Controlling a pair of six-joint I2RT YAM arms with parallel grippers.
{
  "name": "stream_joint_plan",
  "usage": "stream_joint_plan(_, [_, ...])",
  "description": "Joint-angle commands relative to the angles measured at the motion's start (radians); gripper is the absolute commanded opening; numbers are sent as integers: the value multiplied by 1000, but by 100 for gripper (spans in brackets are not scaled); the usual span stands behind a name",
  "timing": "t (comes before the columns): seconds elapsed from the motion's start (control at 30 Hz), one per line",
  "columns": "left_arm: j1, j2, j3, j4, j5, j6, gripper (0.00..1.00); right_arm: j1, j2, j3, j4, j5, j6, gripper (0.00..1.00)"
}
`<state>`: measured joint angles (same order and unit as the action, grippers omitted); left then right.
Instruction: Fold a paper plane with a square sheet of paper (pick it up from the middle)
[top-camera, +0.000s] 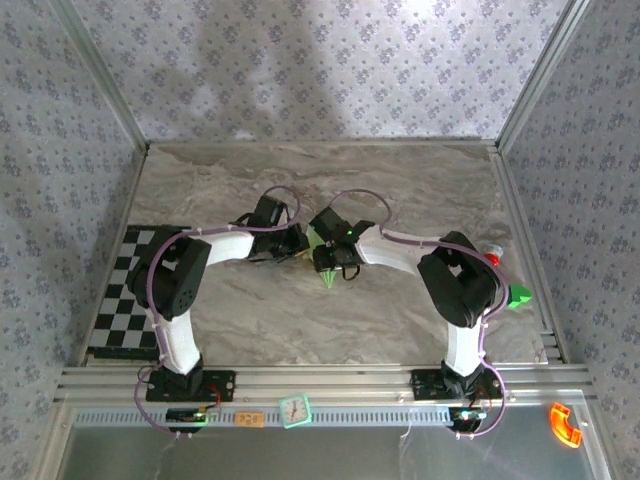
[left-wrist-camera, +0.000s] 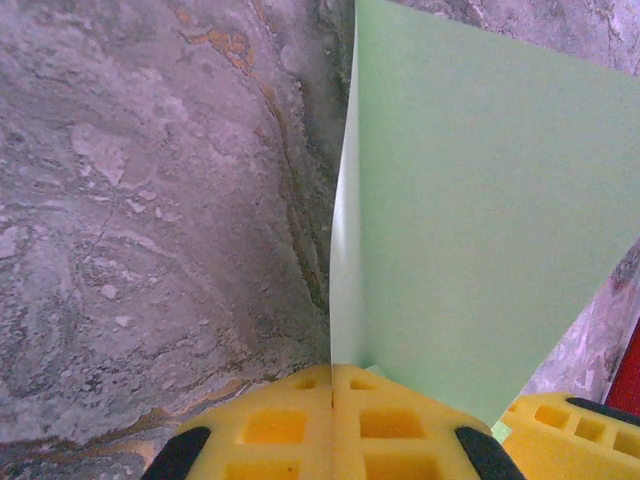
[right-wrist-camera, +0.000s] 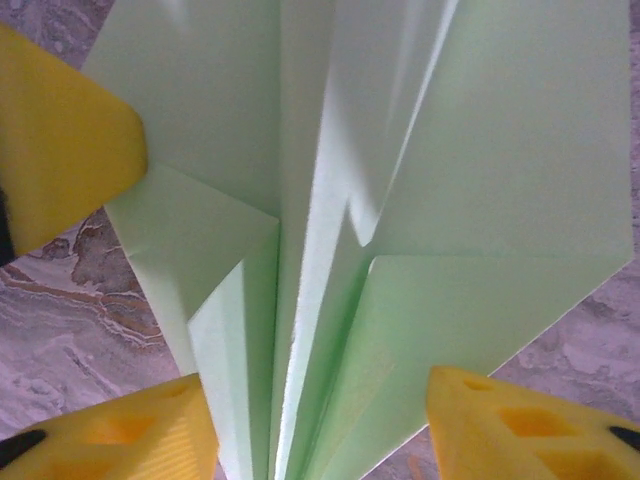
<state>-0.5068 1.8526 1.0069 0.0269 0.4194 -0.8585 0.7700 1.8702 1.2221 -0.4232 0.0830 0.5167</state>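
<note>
The pale green sheet of paper (right-wrist-camera: 450, 180) is folded into several long layers along a centre crease, with a narrow point (top-camera: 327, 274) hanging toward the near side above the table's middle. My left gripper (left-wrist-camera: 333, 372) is shut on one edge of the paper (left-wrist-camera: 470, 200), its yellow pads pressed together. My right gripper (right-wrist-camera: 320, 420) straddles the folded layers from above. Its two yellow fingers (right-wrist-camera: 120, 435) stand apart on either side with gaps to the paper. The left gripper's finger (right-wrist-camera: 60, 150) shows at the upper left of the right wrist view. Both grippers meet mid-table (top-camera: 318, 250).
A black-and-white checkered mat (top-camera: 125, 290) lies at the table's left edge. A small bright green block (top-camera: 518, 296) and a red object (top-camera: 492, 256) sit by the right rail. A small clock (top-camera: 295, 409) and an orange piece (top-camera: 565, 424) rest on the near frame.
</note>
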Motion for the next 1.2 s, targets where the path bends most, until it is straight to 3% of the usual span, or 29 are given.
stream_joint_plan(0.0, [-8,-34,30,-7,14,-4,4,-6,-15,20,-22,23,16,49])
stream_joint_plan(0.33, [-8,-37,27,-7,17,-4,4,-9,11,39,-28,4,34,30])
stream_joint_plan(0.9, [-8,-42,29,-7,24,-3,9,-12,60,83,-66,-3,58,29])
stream_joint_plan(1.17, [5,-89,11,-18,-8,-11,25,-12,74,92,-75,-11,70,28])
